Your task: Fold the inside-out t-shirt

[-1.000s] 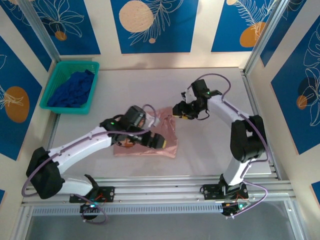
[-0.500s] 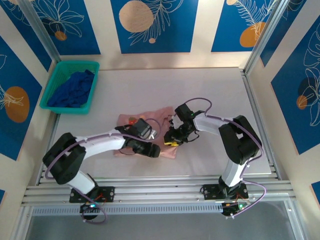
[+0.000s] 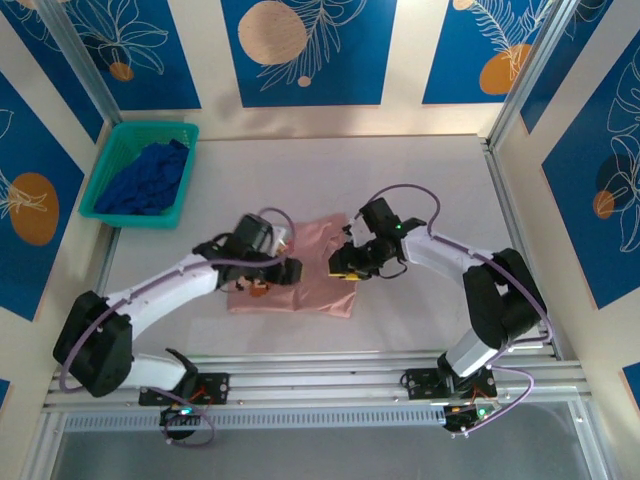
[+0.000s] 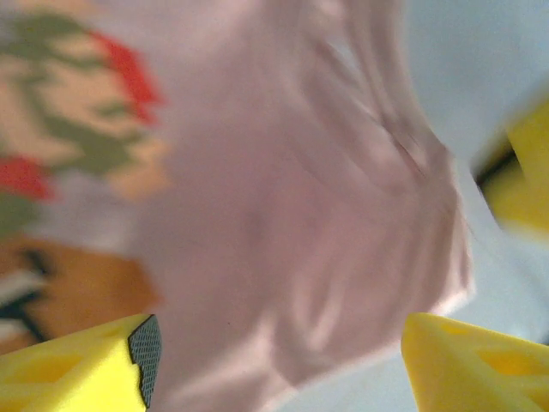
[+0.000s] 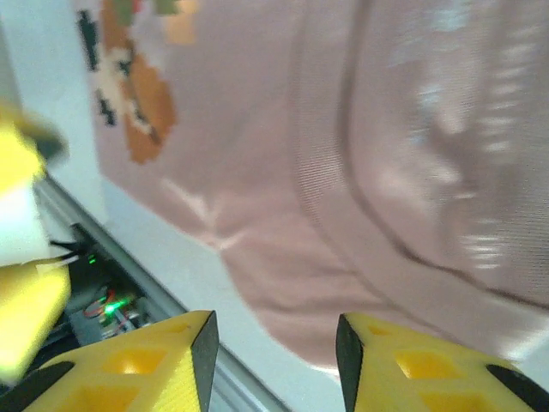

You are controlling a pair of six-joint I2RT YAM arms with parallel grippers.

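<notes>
The table (image 3: pixel 430 170) is flat and pale grey. Walls (image 3: pixel 305 70) stand round it on three sides. They are cream with big blue panels, and the panels have white leaves and orange circles on them. Silver metal rails (image 3: pixel 330 375) run along the near edge of the table, where the two arms are bolted on.

A green basket (image 3: pixel 104 172) sits in the far left corner of the table. A dark blue garment (image 3: pixel 150 180) lies bunched up inside it.

The pink t-shirt (image 3: pixel 318 252) lies in the middle of the table, well apart from the basket. It lies low on the table, with some wrinkles. A small print (image 4: pixel 69 154) in red, green and orange shows on its left part.

The left gripper (image 3: pixel 285 270) is over the left part of the shirt, near the print. In the left wrist view its yellow fingers (image 4: pixel 77 369) stand wide apart, with the shirt under them. It has hold of nothing.

The right gripper (image 3: pixel 343 262) is at the right edge of the shirt. In the right wrist view its yellow fingers (image 5: pixel 146 360) have a gap between them. The shirt's edge lies below the gap, and nothing is pinched.
</notes>
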